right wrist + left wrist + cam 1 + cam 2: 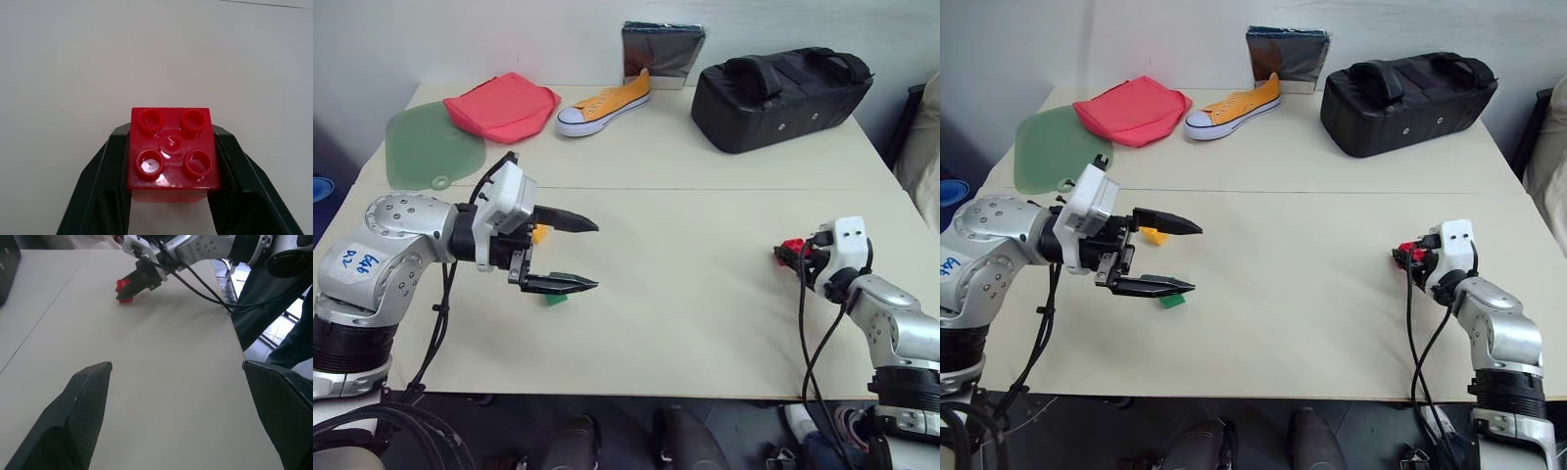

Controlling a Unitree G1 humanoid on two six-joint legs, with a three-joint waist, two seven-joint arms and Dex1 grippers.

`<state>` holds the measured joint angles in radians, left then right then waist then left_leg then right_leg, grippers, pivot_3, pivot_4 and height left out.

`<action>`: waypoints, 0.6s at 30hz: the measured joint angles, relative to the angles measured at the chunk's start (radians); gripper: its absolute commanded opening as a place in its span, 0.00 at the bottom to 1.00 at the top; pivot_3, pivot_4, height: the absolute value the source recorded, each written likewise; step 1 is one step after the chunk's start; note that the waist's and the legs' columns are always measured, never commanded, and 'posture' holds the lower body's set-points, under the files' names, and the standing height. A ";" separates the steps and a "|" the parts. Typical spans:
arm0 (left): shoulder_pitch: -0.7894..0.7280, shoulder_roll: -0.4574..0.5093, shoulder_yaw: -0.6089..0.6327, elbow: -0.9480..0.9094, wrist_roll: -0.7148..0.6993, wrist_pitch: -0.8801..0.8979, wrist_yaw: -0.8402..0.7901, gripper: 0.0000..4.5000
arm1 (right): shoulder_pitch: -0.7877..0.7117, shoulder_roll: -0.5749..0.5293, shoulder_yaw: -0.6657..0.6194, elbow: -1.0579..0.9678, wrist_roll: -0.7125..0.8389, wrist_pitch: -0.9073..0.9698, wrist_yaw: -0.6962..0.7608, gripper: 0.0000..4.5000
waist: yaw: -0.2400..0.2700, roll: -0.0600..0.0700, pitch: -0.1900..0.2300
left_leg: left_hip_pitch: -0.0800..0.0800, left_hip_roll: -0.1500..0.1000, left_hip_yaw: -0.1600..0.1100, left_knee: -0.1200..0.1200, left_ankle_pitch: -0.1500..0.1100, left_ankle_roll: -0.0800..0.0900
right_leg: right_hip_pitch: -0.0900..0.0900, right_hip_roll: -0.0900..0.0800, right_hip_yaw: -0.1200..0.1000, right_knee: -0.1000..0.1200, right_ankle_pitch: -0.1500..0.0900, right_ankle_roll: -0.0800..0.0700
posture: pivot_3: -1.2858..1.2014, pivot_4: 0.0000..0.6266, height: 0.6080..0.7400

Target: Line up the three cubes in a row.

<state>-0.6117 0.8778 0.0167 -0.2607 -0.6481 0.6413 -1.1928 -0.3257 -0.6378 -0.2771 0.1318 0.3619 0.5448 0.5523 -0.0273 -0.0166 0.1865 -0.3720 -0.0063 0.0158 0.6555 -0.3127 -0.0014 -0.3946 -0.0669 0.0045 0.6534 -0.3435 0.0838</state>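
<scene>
Right wrist view: the right gripper (171, 196) is pinching the red cube (172, 149) near the table's (705, 323) right edge, ready to carry it toward the yellow cube (1155, 235) and green cube (1171, 301) by the wide-open, empty left gripper (1175, 257).

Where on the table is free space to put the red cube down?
Bare: the wide middle between the left gripper and the right gripper holding the red cube. Crowded: the far edge, with sneaker, black bag, red cloth.
</scene>
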 measured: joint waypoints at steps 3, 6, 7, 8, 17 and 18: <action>0.000 0.000 -0.001 0.000 0.006 -0.002 -0.005 1.00 | 0.008 -0.067 0.030 -0.030 0.015 -0.069 0.165 0.34 | -0.001 0.000 0.000 | 0.000 0.000 0.000 0.001 -0.001 0.001 | 0.000 0.001 0.000 0.000 0.000 0.000 | 0.52 0.24 1.00; 0.000 0.000 -0.017 -0.001 0.008 -0.009 -0.026 1.00 | 0.037 -0.159 0.109 -0.147 0.053 -0.137 0.418 0.34 | -0.001 0.000 0.000 | 0.000 0.002 0.000 0.001 -0.002 0.002 | 0.000 0.003 0.001 0.000 0.000 0.000 | 0.52 0.24 1.00; 0.000 0.000 -0.022 -0.001 0.008 -0.009 -0.036 1.00 | 0.044 -0.186 0.140 -0.188 0.060 -0.159 0.495 0.34 | -0.001 0.000 0.000 | 0.000 0.002 -0.001 0.002 -0.002 0.002 | 0.001 0.004 0.000 0.000 0.000 0.000 | 0.52 0.24 1.00; 0.000 0.000 -0.028 -0.001 0.008 -0.010 -0.046 1.00 | 0.051 -0.221 0.179 -0.227 0.060 -0.184 0.573 0.34 | 0.000 0.000 0.000 | 0.000 0.002 -0.001 0.002 -0.002 0.002 | 0.001 0.004 0.000 0.000 0.000 0.000 | 0.52 0.24 1.00; 0.008 0.026 -0.062 -0.051 0.009 -0.036 -0.145 1.00 | 0.012 -0.182 0.424 -0.307 -0.031 -0.292 0.732 0.34 | 0.001 -0.001 0.001 | 0.000 0.002 -0.002 0.007 -0.003 0.000 | 0.001 0.003 0.000 -0.002 0.000 0.000 | 0.52 0.24 1.00; 0.013 0.027 -0.062 -0.051 0.011 -0.039 -0.149 1.00 | 0.015 -0.171 0.440 -0.305 -0.043 -0.304 0.727 0.34 | 0.001 -0.001 0.001 | 0.000 0.002 -0.002 0.007 -0.003 0.000 | 0.001 0.003 0.000 -0.002 0.000 0.000 | 0.52 0.24 1.00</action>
<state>-0.5985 0.9048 -0.0453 -0.3116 -0.6374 0.6024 -1.3418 -0.3104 -0.8090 0.1627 -0.1730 0.3190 0.2403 1.2792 -0.0263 -0.0175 0.1870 -0.3725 -0.0040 0.0137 0.6624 -0.3153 -0.0009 -0.3934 -0.0640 0.0047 0.6510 -0.3436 0.0836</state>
